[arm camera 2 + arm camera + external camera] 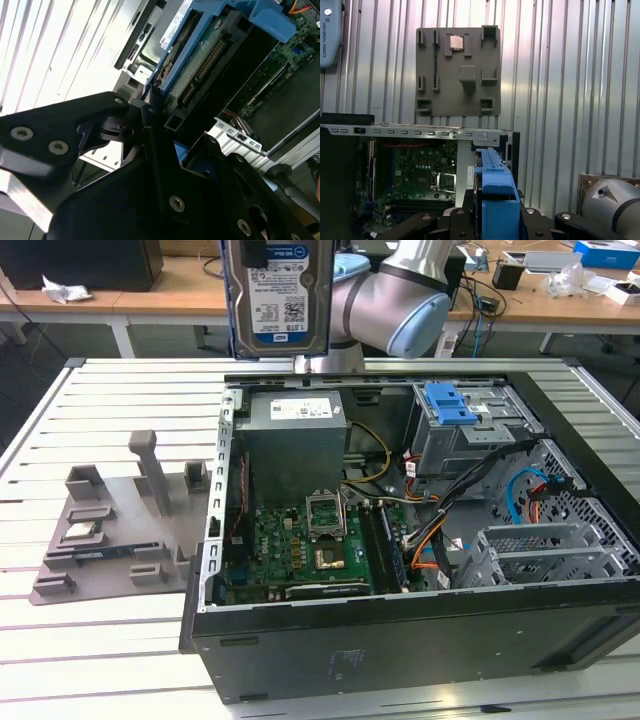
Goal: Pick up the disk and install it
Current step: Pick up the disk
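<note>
The disk (pixel 278 295), a silver hard drive with a white-and-blue label, hangs upright in the air above the back edge of the open computer case (pixel 400 640). In the second wrist view my gripper (pixel 160 125) is shut on the disk (pixel 200 55), its black fingers (pixel 100 115) pressing the blue frame. The first wrist view looks down the disk's blue frame edge (pixel 492 185), clamped in my gripper (pixel 495 212), over the case (pixel 415 132). The drive's lower end with its connector shows in the second wrist view.
The case lies on its side on a slatted metal table (pixel 100 660). Inside are a grey power supply box (pixel 295 440), the motherboard (pixel 300 550), cables and a drive cage with a blue latch (pixel 448 403). A grey parts fixture (pixel 120 530) sits on the exterior view's left.
</note>
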Controlling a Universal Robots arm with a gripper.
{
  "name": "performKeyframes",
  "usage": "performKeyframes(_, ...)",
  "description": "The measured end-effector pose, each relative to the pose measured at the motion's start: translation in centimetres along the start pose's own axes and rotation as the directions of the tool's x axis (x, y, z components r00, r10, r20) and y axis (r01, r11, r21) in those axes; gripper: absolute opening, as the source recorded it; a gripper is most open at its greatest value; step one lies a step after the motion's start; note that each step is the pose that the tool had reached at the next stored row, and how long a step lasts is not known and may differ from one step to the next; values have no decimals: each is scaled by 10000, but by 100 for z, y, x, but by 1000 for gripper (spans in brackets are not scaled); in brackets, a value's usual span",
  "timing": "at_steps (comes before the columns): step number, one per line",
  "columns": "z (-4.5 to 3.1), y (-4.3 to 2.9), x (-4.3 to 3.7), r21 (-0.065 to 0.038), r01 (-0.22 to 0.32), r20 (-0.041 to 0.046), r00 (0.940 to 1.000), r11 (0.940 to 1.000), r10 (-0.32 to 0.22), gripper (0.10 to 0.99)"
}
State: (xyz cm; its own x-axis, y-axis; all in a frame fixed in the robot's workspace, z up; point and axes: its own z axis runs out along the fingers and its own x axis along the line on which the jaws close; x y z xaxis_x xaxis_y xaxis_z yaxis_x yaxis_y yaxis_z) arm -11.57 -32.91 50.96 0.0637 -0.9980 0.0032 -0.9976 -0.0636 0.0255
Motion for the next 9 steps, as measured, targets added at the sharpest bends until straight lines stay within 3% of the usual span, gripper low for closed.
performKeyframes(4,-3,-130,8,-3,0,0,10000,10000,0,365)
performKeyframes(5,-4,-193,12,-6,0,1,10000,10000,0,365)
performKeyframes(9,-3,-297,19,-14,0,1,10000,10000,0,365)
